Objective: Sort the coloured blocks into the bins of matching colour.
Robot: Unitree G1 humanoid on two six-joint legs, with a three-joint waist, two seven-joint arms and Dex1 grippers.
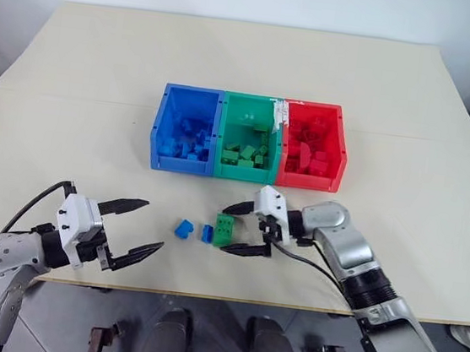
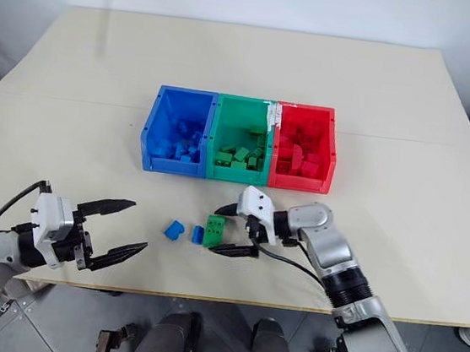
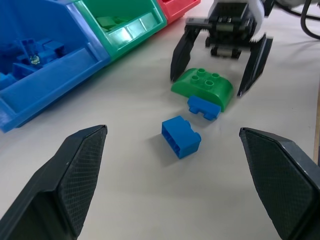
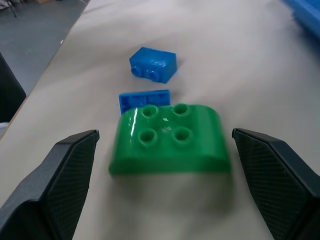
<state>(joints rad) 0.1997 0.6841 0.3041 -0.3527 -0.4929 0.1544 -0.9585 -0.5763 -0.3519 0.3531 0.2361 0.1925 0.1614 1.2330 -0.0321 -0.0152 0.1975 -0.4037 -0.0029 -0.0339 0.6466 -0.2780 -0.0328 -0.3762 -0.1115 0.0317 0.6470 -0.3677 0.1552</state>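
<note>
1. Two blue blocks lie just beside the green block on the desk; closing could nudge one.
2. Right end effector spread wide, straddling the green block, gripping nothing.
3. Left end effector wide open, empty, apart.

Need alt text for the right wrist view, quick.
The right gripper is open, with a green four-studded block lying between its black fingers on the beige table. Two small blue blocks lie just beyond it.
</note>
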